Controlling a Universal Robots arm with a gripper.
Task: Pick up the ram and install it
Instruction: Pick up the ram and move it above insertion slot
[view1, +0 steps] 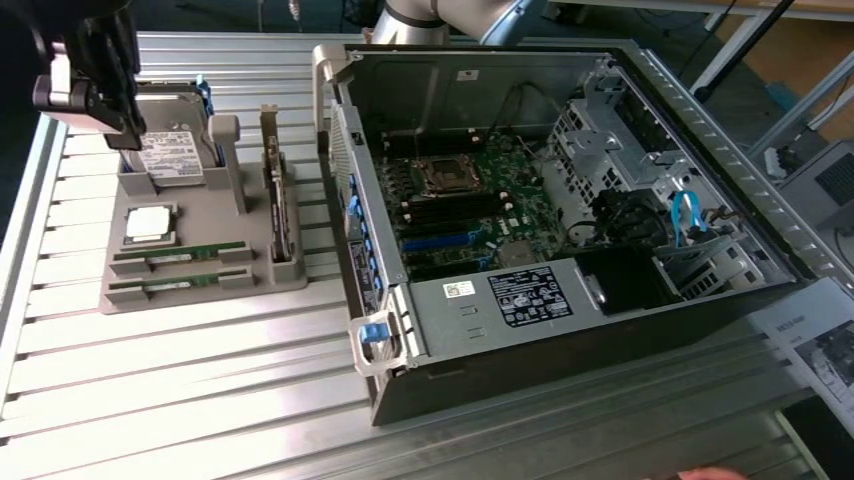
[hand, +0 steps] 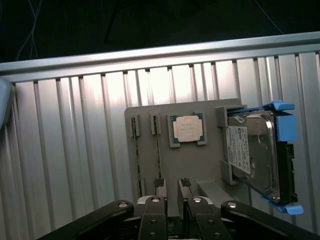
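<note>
Found the ram standing on edge in a slot of the grey holder, beside a second stick, on the slatted surface, well below and apart from the fingers. Saw its long axis running from the exterior view's left to its right. Noted the gripper poised high over the holder, pointing down, fingers spread, clamping nothing.
</note>
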